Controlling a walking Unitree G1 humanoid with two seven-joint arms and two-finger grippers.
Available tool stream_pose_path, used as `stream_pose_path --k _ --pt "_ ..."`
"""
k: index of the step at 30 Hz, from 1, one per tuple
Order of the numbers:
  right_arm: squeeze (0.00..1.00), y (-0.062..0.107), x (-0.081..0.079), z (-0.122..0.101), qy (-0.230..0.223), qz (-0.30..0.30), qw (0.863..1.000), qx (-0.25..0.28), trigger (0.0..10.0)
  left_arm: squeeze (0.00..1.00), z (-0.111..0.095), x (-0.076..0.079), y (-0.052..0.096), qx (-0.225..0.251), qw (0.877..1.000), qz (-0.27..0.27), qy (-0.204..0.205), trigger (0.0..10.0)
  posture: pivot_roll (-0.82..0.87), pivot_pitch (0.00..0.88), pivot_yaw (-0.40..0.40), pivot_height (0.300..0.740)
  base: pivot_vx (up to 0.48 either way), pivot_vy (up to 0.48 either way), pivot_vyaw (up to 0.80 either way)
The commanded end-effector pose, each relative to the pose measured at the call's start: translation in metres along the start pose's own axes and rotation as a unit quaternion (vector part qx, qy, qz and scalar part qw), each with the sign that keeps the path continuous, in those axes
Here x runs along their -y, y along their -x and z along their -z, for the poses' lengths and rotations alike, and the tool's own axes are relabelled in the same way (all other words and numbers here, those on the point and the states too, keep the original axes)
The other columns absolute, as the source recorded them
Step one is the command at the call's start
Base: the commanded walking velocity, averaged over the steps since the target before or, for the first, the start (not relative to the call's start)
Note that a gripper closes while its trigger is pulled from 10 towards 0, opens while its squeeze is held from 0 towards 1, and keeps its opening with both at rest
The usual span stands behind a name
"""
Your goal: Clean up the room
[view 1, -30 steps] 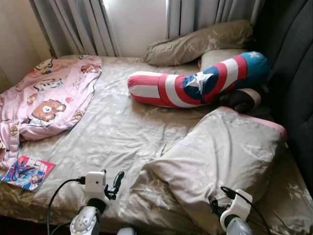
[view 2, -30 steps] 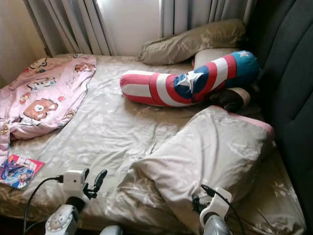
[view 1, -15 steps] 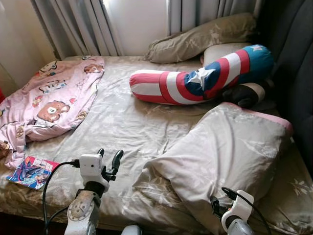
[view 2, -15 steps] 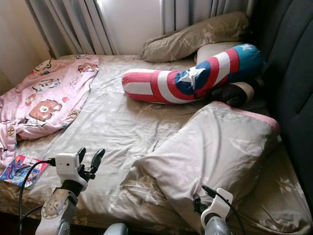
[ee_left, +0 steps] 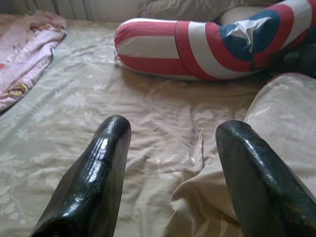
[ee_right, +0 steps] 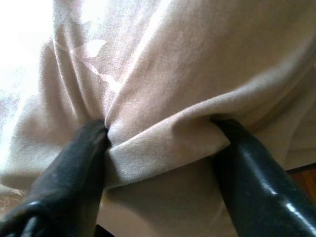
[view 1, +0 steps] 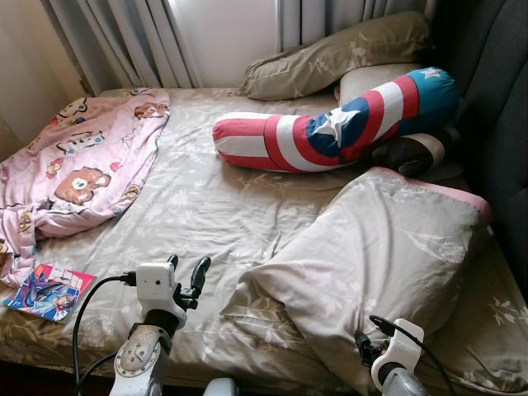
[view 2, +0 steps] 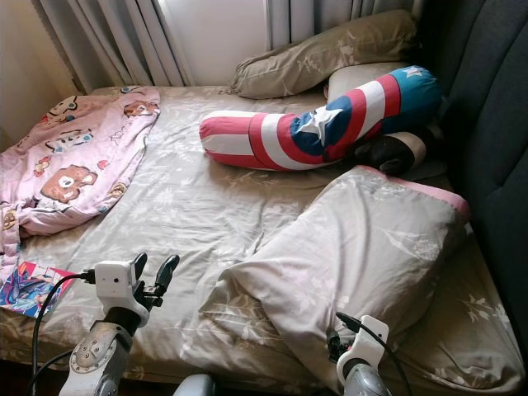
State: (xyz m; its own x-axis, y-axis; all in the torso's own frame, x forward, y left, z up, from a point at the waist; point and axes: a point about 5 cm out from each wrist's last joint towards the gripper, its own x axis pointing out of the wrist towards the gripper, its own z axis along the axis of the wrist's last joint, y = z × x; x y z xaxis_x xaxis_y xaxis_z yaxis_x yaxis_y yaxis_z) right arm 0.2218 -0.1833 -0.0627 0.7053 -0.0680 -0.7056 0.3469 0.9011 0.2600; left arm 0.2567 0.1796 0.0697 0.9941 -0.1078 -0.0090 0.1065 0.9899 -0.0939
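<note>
I see the pillow (view 1: 371,264), beige with a faint floral print and a pink edge, lying crumpled on the bed (view 1: 206,214) near its front edge, just below the striped bolster (view 1: 330,132). My right gripper (ee_right: 158,148) has a fold of pillow fabric between its part-open fingers. My left gripper (ee_left: 173,173) hovers beside the pillow, spread wide and empty.

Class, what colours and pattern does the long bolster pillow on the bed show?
The bolster pillow has red and white stripes, blue, and white stars; clearest in the left eye view.
</note>
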Motion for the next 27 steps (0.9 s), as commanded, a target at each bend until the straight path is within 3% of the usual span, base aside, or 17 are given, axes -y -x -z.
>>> stream_pose_path --k 1,27 --pt "0.0 0.0024 -0.0074 0.018 0.002 -0.011 0.999 -0.036 0.0 0.0 -0.0041 -0.0013 0.0008 0.004 1.0 -0.003 0.004 10.0 0.18 0.085 0.094 0.66 0.0 0.0 0.0" --pt "0.0 0.0002 -0.0107 0.0111 0.016 -0.006 0.999 -0.028 0.0 0.0 -0.0007 -0.0003 -0.0018 -0.009 1.0 -0.003 0.006 10.0 0.16 0.034 0.076 0.66 0.0 0.0 0.0"
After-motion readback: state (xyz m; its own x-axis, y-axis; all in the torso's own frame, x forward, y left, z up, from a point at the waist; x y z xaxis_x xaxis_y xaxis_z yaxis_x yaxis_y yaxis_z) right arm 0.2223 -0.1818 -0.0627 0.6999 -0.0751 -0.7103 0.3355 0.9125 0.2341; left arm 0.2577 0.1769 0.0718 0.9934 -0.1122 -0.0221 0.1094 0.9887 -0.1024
